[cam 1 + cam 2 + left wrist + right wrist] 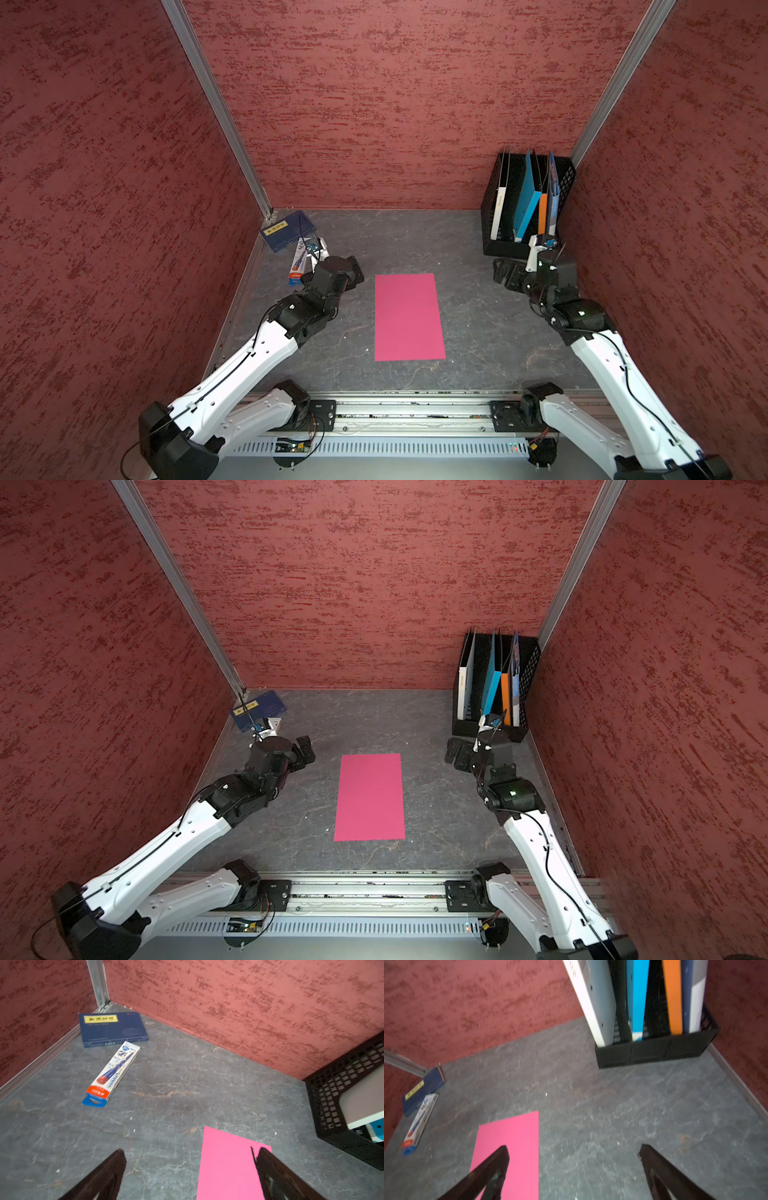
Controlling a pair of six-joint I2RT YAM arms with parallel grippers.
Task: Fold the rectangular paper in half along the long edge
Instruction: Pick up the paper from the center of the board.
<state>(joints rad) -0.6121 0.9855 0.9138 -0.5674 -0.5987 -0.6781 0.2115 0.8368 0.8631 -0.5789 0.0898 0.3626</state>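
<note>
The rectangular paper (408, 316) lies flat mid-table, long axis running near to far. Either side of its far end, the left gripper (191, 1150) and right gripper (574, 1147) gape wide, holding nothing. A black file rack (505, 248) stands far right.

Around me stand mottled red walls (395, 104) joined by aluminium corner posts (217, 104); beneath me lies a grey, veined floor (478, 332).
</note>
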